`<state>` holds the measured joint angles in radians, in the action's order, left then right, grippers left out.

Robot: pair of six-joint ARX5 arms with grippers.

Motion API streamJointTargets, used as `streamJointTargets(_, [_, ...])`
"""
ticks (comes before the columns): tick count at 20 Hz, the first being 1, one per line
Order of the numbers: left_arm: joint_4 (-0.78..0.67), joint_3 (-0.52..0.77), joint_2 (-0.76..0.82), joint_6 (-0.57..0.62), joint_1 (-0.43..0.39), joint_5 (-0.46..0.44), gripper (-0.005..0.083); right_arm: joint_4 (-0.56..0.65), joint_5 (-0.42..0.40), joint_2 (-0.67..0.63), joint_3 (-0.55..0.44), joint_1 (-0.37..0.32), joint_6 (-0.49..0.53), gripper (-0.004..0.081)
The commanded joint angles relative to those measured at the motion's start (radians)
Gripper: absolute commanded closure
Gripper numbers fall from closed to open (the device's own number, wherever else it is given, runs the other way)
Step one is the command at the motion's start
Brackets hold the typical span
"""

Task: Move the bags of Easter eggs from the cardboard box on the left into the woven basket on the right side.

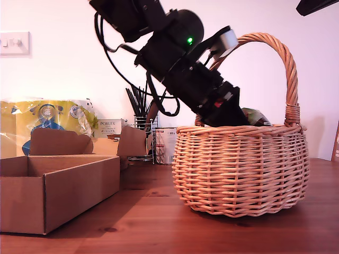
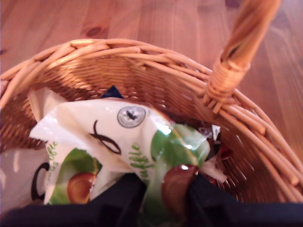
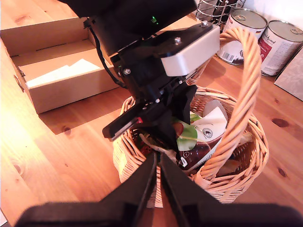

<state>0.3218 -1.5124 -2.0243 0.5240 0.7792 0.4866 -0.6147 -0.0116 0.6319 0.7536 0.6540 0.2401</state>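
The woven basket (image 1: 241, 169) stands on the wooden table at the exterior view's right. My first arm (image 1: 185, 69) slants down into it from above, under the arched handle (image 3: 239, 90). My first gripper (image 2: 165, 191) is inside the basket, shut on a white-and-green bag (image 2: 128, 137) that lies on other bags there, among them a dark red-brown one (image 3: 199, 153). A bag's tip (image 1: 258, 116) peeks over the rim. My second gripper (image 3: 158, 161) hovers above the basket's near side, shut with nothing in it. The cardboard box (image 1: 58, 185) sits at the exterior view's left; its floor (image 3: 61, 73) shows only a pale patch.
Behind the box are a large yellow plastic pack (image 1: 47, 119), a white Porlex carton (image 1: 110, 127) and a wire utensil holder (image 1: 140, 124). Two tins (image 3: 244, 28) stand beyond the basket. A dark piece of an arm (image 1: 318, 5) shows at the exterior view's top right.
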Motion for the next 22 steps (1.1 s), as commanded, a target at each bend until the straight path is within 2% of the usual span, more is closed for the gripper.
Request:
streamJointTargets(1, [0.023, 0.025, -0.036, -0.024, 0.002, -0.022, 0.0649, 0.004, -0.003, -0.003, 0.008, -0.003, 0.005, 0.078])
streamJointTargets(2, [0.023, 0.025, -0.033, -0.051, 0.002, -0.024, 0.0595, 0.004, -0.003, -0.003, 0.008, -0.003, 0.016, 0.078])
streamJointTargets(5, [0.034, 0.025, -0.016, -0.084, 0.002, -0.024, 0.0315, 0.005, -0.003, -0.003, 0.008, -0.003, 0.02, 0.078])
streamJointTargets(6, [0.047, 0.024, -0.005, -0.085, 0.002, -0.027, 0.0289, 0.005, -0.003, -0.003, 0.008, -0.003, 0.02, 0.078])
streamJointTargets(12, [0.084, 0.024, 0.103, -0.132, 0.002, -0.049, 0.0302, 0.004, -0.002, -0.003, 0.008, -0.003, 0.019, 0.078])
streamJointTargets(15, [0.092, 0.024, 0.173, -0.159, 0.002, -0.05, 0.0369, 0.003, 0.001, -0.003, 0.008, -0.003, 0.019, 0.078])
streamJointTargets(17, [0.131, 0.024, 0.211, -0.187, 0.002, -0.05, 0.0465, 0.006, 0.002, -0.002, 0.008, -0.003, 0.008, 0.078])
streamJointTargets(20, [0.227, 0.029, 0.266, -0.192, -0.006, -0.02, 0.0802, 0.045, 0.012, 0.012, 0.008, -0.003, -0.069, 0.0782])
streamJointTargets(22, [0.226, 0.063, 0.315, -0.216, -0.017, -0.02, 0.0797, 0.097, -0.003, 0.047, 0.007, -0.013, -0.151, 0.0782])
